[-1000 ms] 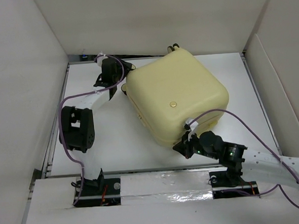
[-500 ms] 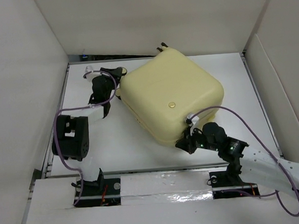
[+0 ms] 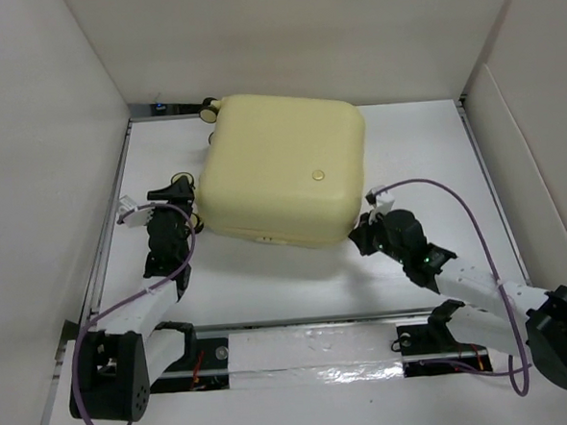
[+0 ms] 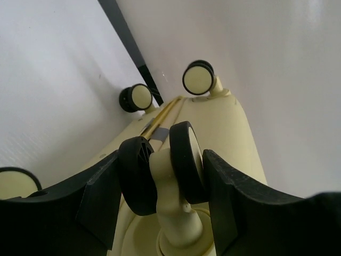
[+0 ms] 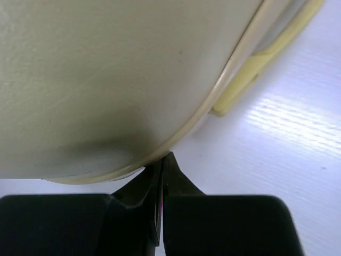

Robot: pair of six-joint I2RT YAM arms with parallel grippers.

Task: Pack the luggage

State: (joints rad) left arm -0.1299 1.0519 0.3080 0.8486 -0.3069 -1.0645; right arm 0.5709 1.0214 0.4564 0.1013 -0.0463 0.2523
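Observation:
The luggage (image 3: 283, 169), a pale-yellow hard-shell suitcase, lies shut and flat on the white table, toward the back. My left gripper (image 3: 181, 201) is at its left side. In the left wrist view my left gripper (image 4: 162, 156) is shut on a black-and-cream twin caster wheel (image 4: 184, 154), one finger on each side. My right gripper (image 3: 365, 234) is at the near right corner. In the right wrist view my right gripper (image 5: 162, 160) is shut and empty, its tips touching the seam under the shell (image 5: 106, 80).
White walls (image 3: 48, 140) enclose the table on the left, back and right. Two more caster wheels (image 4: 198, 79) stand near the back wall's black strip (image 4: 133, 53). A yellow side handle (image 5: 250, 80) sticks out of the shell. A metal rail (image 3: 311, 341) runs along the near edge.
The suitcase has turned counterclockwise and shifted left toward the back wall. My left gripper came nearer with the wheeled side. My right gripper followed the near corner up and to the right.

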